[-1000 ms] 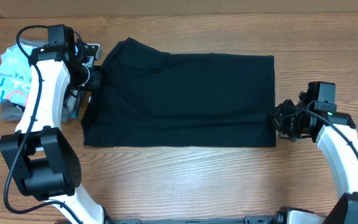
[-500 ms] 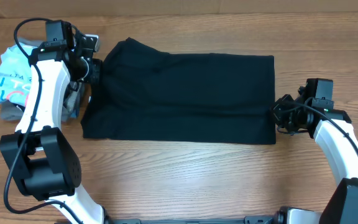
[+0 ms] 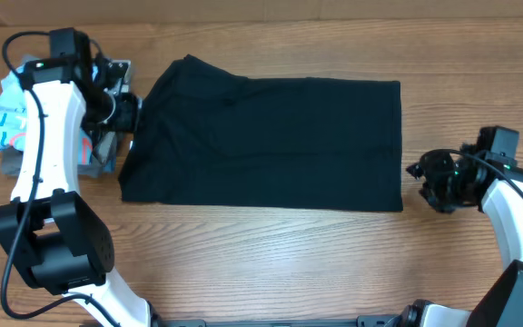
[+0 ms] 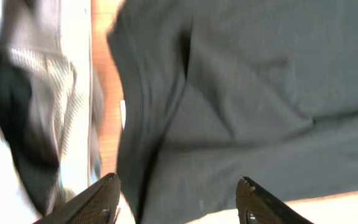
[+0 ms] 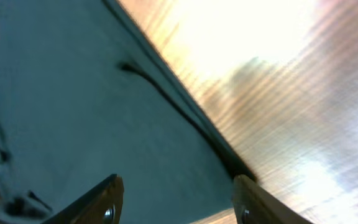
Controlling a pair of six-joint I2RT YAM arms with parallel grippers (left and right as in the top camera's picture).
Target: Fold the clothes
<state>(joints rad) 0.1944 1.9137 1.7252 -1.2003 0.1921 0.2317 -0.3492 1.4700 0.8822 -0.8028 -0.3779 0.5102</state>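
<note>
A black garment (image 3: 261,145) lies flat on the wooden table (image 3: 271,263) as a wide folded rectangle. My left gripper (image 3: 127,113) hovers at its upper left edge, open with nothing between the fingers. In the left wrist view the dark cloth (image 4: 260,93) fills the frame beyond the spread left gripper (image 4: 178,183). My right gripper (image 3: 422,180) stands open a little to the right of the garment's lower right corner, off the cloth. The right wrist view shows the garment's hemmed edge (image 5: 73,93) running past the right gripper (image 5: 178,180), over cloth and bare wood.
A pile of other clothes (image 3: 7,123), a white and teal printed piece over grey ones, sits at the table's left edge just behind my left arm. That pile (image 4: 36,93) also appears in the left wrist view. Bare wood runs along the front.
Both grippers have opened and let go of the garment's side edges. The right arm has drawn back to the right, off the cloth. The left arm has shifted slightly left.
</note>
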